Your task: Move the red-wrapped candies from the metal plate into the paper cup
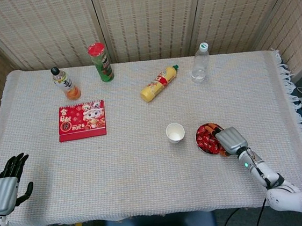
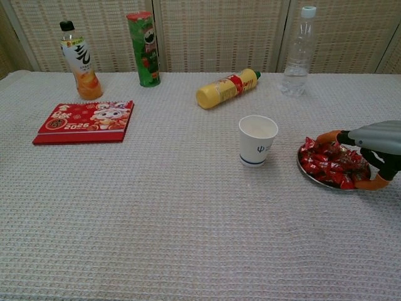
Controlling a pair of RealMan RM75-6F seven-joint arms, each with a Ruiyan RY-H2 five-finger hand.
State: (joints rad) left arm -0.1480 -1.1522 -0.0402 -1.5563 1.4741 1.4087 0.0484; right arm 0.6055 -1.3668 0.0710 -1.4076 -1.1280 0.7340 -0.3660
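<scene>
Right hand (image 1: 229, 140) was down over the metal plate (image 2: 307, 172), fingers spread and curved above the pile of red-wrapped candies (image 1: 206, 138), orange fingertips (image 2: 327, 136) at the pile's far side and another at its near side. Whether it had a candy pinched yet could not be told; the palm hid the contact in the head view and the chest view cut the hand off at the frame edge. The plate sat toward the desk's right edge, nearer the front than the back. Just beside it, on its left, stood the paper cup (image 2: 257, 140), upright and mouth open, nothing red visible inside. So the carry looked like a brief sideways hop from the hand toward the desk's middle, and the right hand was clearly the nearer one. Left hand (image 1: 5, 184) hung off the front left corner of the desk, open and holding nothing, well apart from cup and plate alike.
</scene>
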